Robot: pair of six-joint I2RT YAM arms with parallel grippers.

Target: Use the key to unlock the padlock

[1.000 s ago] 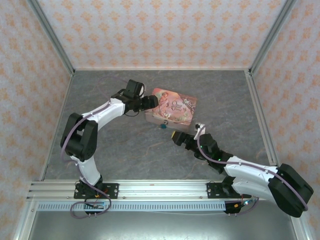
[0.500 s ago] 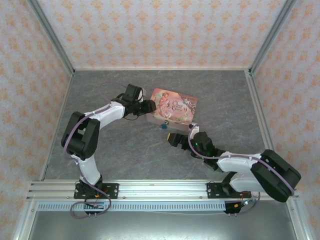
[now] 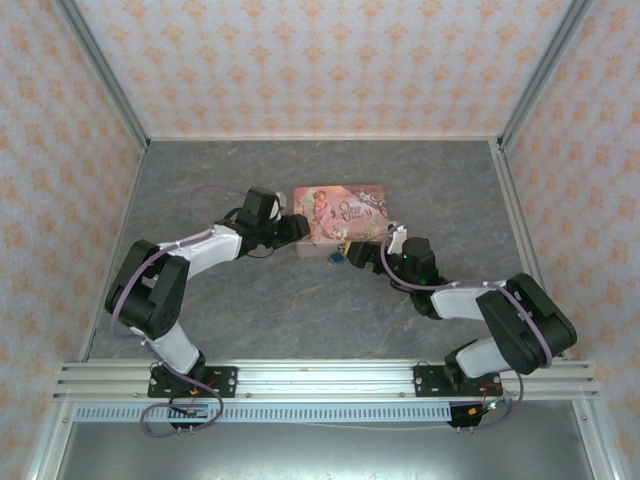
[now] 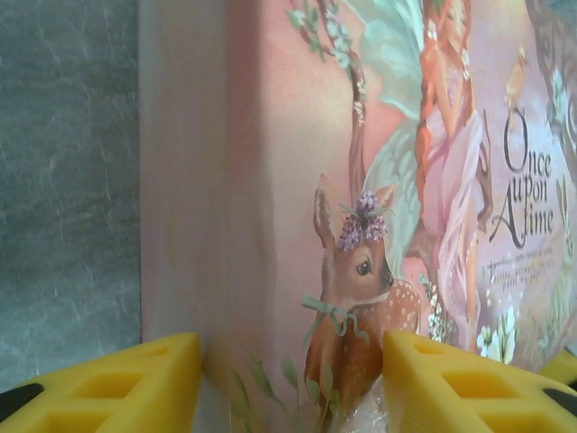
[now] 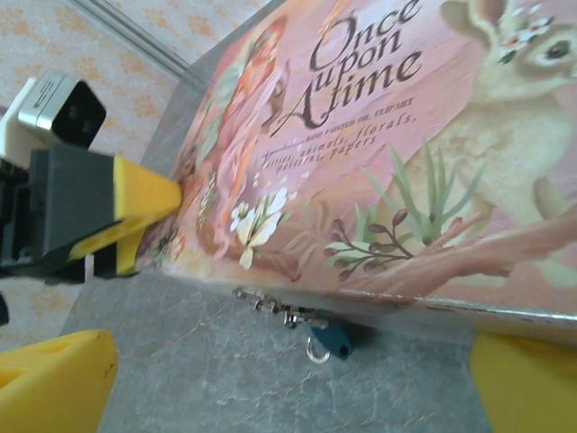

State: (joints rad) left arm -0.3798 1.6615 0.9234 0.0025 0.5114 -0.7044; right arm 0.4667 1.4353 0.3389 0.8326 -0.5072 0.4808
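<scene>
The tiny blue padlock (image 5: 332, 340) hangs with a small silver ring from the clasp (image 5: 279, 312) on the front edge of the pink tin (image 3: 342, 213), and it rests on the table (image 3: 335, 257). My left gripper (image 3: 298, 228) is shut on the tin's left end. Its yellow fingers (image 4: 104, 390) sit on either side of the corner with the painted deer on the tin (image 4: 270, 180). My right gripper (image 3: 358, 252) stands open just in front of the tin's front edge, and the padlock lies ahead of it, between the fingers (image 5: 54, 383). I cannot make out the key.
The grey mottled table (image 3: 250, 300) is enclosed by patterned walls on three sides. An aluminium rail (image 3: 320, 378) carrying both arm bases runs along the near edge. The left gripper's yellow finger (image 5: 140, 206) shows against the tin's far end in the right wrist view.
The left jaws narrowed onto the tin's left end, and the tin swung from tilted to square with the table. The right gripper moved in towards the tin's front edge and the padlock.
</scene>
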